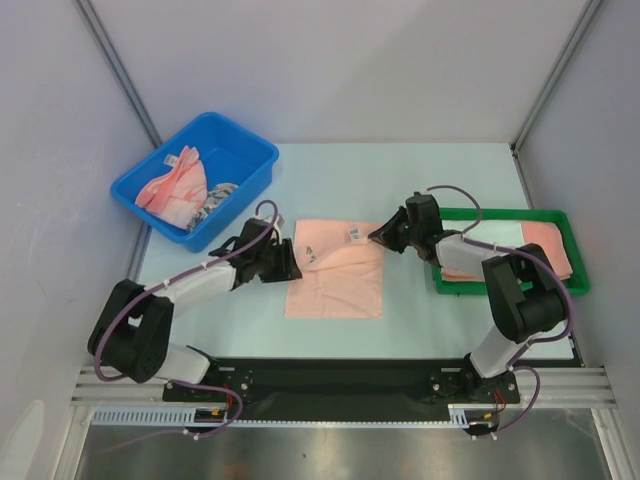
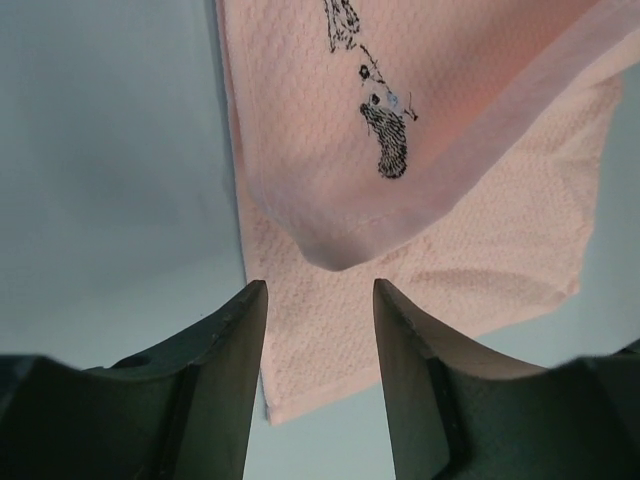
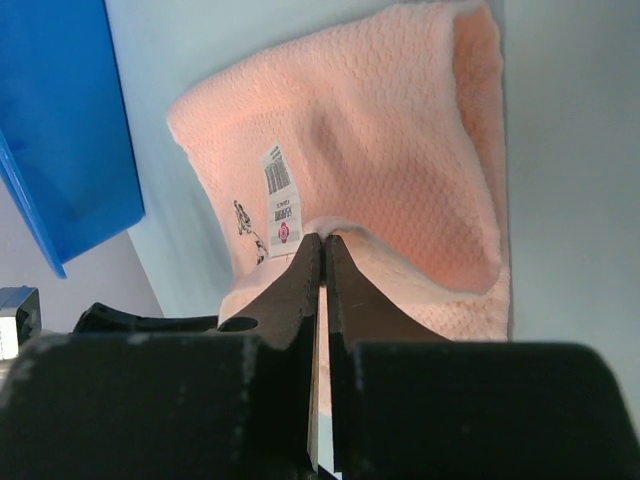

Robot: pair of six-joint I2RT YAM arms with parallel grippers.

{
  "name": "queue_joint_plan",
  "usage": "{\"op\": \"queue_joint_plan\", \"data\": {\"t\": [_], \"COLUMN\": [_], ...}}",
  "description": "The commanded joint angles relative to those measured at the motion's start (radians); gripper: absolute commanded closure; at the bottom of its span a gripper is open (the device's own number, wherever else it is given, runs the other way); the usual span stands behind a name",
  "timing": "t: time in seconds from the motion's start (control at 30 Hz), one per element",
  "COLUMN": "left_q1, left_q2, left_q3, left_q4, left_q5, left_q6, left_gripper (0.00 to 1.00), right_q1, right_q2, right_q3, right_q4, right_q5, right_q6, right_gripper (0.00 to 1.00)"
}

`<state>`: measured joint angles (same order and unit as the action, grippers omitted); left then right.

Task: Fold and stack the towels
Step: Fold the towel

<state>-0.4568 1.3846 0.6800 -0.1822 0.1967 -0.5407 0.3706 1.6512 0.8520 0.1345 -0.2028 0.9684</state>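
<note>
Pink waffle-weave cloth, thin and limp: the towel lies mid-table, partly doubled over, with an upper layer draped across a lower one. It looks light and soft with no stiffness at all. I judge that any corner I lift will sag and drag the rest along, and that the textured weave should hold well between my fingers and not slip.

My right end effector is clamped tight on the towel's far right edge, just beside the white label, and the cloth rises in a small ridge where I pinch it. My left end effector sits at the towel's left side with its jaws parted and nothing between them. The rounded corner of the upper layer hangs just ahead of the gap.

That corner looks like the place to grip. Taking both layers near the edge, level with my right pinch, should let the fold carry over evenly instead of bunching.

More towels lie heaped in the blue bin at far left. A folded pink stack rests in the green tray at right.
</note>
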Motion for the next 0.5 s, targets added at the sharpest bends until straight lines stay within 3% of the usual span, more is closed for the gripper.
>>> {"op": "queue_joint_plan", "data": {"t": [0.0, 0.17, 0.3, 0.47], "left_q1": [-0.031, -0.046, -0.049, -0.056], "left_q2": [0.054, 0.096, 0.123, 0.129], "left_q3": [0.096, 0.130, 0.148, 0.144], "left_q4": [-0.049, -0.046, -0.039, -0.046], "left_q5": [-0.124, -0.194, -0.219, -0.204], "left_q6": [0.094, 0.134, 0.154, 0.166], "left_gripper": [0.49, 0.50, 0.58, 0.59], "right_q1": [-0.010, -0.022, -0.032, -0.039], "right_q2": [0.013, 0.022, 0.024, 0.021], "right_q3": [0.048, 0.045, 0.045, 0.050], "right_q4": [0.051, 0.065, 0.068, 0.070], "right_q5": [-0.023, -0.041, -0.053, -0.058], "right_q6": [0.004, 0.010, 0.012, 0.009], "right_gripper": [1.00, 1.00, 1.00, 1.00]}}
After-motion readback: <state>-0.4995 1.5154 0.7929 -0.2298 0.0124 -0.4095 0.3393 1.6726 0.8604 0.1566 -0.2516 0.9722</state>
